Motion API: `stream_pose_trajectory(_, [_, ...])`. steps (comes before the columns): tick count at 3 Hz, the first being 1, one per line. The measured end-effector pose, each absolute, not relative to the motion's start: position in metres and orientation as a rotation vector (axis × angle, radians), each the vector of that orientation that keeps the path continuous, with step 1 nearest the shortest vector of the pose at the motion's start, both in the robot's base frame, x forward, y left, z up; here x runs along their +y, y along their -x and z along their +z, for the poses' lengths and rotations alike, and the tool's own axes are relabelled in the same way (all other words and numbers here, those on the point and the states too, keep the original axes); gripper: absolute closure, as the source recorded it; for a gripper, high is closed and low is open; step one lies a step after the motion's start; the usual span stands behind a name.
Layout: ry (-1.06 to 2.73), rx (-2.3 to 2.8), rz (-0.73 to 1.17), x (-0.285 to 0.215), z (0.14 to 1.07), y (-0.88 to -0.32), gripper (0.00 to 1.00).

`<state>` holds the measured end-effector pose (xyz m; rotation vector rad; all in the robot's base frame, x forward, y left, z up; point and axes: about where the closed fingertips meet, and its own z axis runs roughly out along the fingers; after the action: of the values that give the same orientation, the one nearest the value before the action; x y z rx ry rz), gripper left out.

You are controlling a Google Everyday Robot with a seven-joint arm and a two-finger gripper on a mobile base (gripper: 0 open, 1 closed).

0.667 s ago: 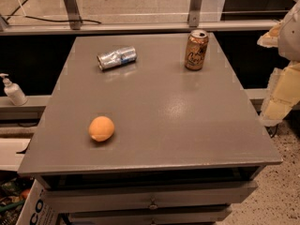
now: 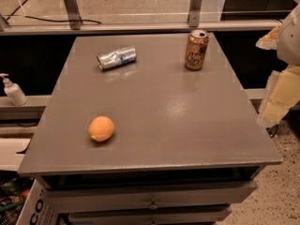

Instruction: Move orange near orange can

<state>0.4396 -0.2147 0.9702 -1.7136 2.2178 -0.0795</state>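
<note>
Camera view only catches what's probably the gripper at the right edge, just off the desk; can't tell if it's open or closed. Your orange sits front-left, clear across from it, and the orange can stands upright back-right, well apart from the fruit.

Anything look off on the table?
Only the silver and blue can lies dented on its side, far left. The orange can stands upright, the orange sits front left, and the claw hangs right of the table.
</note>
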Motion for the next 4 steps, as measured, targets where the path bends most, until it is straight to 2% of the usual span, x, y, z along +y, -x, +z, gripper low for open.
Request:
stream_pose_trajectory(1, [1.666, 2.191, 0.044, -0.208, 0.945, -0.438, 0.0])
stream_pose_trajectory(3, [1.523, 2.039, 0.484, -0.148, 0.895, -0.432, 0.0])
stream_pose_trajectory(4, [1.461, 1.979, 0.626, -0.129, 0.886, -0.432, 0.0])
